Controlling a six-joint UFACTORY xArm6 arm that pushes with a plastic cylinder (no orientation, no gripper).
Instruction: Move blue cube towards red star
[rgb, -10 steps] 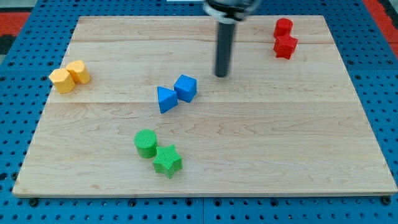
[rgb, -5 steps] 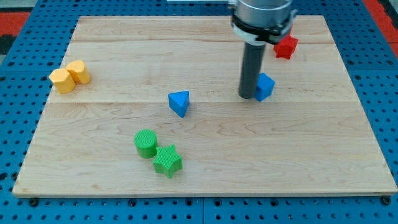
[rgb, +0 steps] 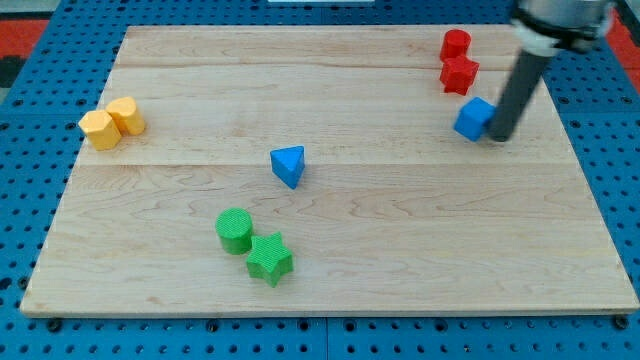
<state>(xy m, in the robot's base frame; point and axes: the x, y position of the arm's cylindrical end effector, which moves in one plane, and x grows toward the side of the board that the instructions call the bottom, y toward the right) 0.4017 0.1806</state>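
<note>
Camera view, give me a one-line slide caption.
My tip beside the blue cube, just below the red star.

Scattered on the wooden worktop (rgb: 400, 230): blue triangle (rgb: 288, 165) near centre; below-left of it, green cylinder (rgb: 235, 230) touching green star (rgb: 269, 258); far left of it, two touching yellow blocks (rgb: 111, 123); red cylinder (rgb: 455, 44) far upper right.

The rod (rgb: 525, 75) was motion-blurred and cut off by the view's top. It hid the blue cube's (rgb: 474, 118) right edge.
</note>
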